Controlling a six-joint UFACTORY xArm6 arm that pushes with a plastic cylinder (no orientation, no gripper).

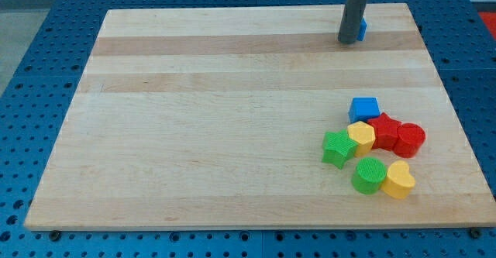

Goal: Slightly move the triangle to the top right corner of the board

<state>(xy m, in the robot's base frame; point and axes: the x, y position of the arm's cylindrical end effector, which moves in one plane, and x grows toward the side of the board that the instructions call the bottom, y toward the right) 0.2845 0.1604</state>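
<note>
A small blue block (362, 29), its shape mostly hidden behind the rod, sits near the top right of the wooden board (232, 118). My tip (347, 41) rests on the board right against the block's left side, covering most of it. Only the block's right edge shows.
A cluster of blocks lies at the lower right: a blue cube (364, 108), a yellow hexagon (361, 135), a red star (384, 130), a red cylinder (411, 139), a green star (338, 148), a green cylinder (370, 175), a yellow heart (399, 180).
</note>
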